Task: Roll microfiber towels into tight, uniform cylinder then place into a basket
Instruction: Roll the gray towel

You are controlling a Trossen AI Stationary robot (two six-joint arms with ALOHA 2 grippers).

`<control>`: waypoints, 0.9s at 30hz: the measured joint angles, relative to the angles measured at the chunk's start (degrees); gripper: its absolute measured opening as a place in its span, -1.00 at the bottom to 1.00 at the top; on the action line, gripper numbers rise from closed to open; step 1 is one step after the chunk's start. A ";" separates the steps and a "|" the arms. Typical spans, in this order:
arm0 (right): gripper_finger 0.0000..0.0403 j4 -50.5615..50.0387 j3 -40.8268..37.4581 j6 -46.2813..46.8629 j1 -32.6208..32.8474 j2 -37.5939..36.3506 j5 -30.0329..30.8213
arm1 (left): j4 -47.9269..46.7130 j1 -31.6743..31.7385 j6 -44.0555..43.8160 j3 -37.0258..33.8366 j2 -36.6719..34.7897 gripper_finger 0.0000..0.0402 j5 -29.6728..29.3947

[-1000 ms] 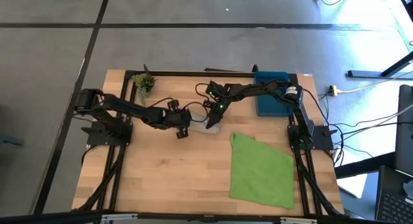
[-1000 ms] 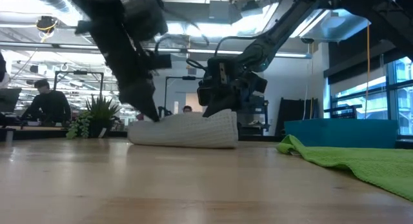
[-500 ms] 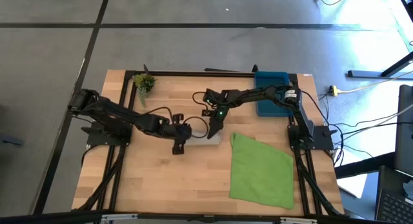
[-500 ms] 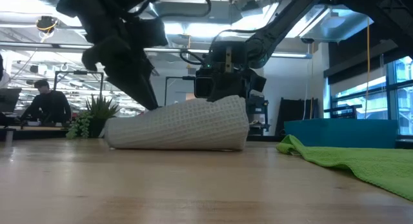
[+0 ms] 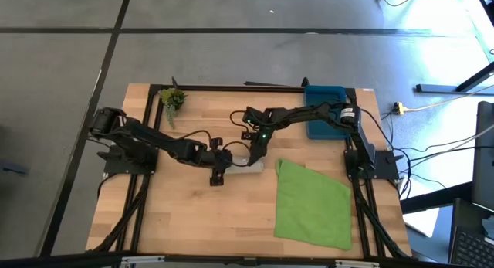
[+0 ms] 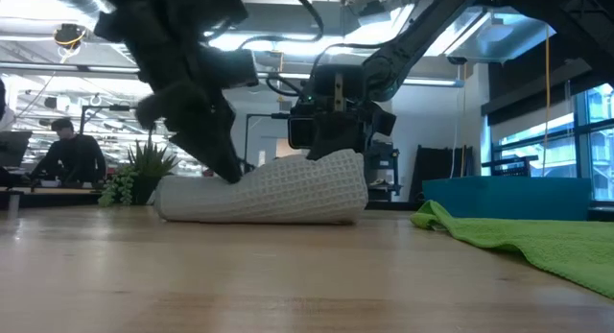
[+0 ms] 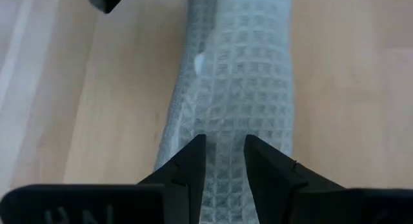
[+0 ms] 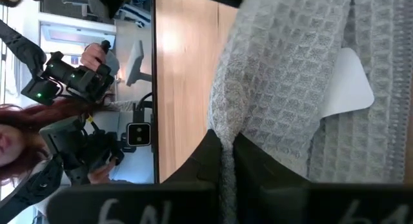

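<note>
only the right tool pinches the rolled grey towel [image 6: 264, 191].

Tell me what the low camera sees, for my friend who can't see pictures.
A rolled light grey towel lies on the wooden table, with the left gripper pressing on one end and the right gripper pinching the other. A bright green towel lies flat nearby, a blue basket behind it.

Both arms are dark, slim and jointed, with black cables looping along them. The right arm [image 5: 309, 111] carries a small green light near its wrist and a white band at its base. White markings show on each wrist's black housing.
</note>
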 joint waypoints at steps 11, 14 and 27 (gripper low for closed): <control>-0.91 -0.63 0.00 -0.01 0.00 0.00 0.03 | 0.45 3.93 0.02 -0.24 0.63 -0.51 0.10; -0.91 -0.61 0.00 -0.01 0.00 0.00 0.08 | 0.62 4.89 -0.08 -1.62 0.63 -0.51 1.76; -0.91 -0.54 0.00 -0.03 -0.02 0.00 0.26 | 4.70 6.24 -1.58 -6.26 0.61 -0.51 3.10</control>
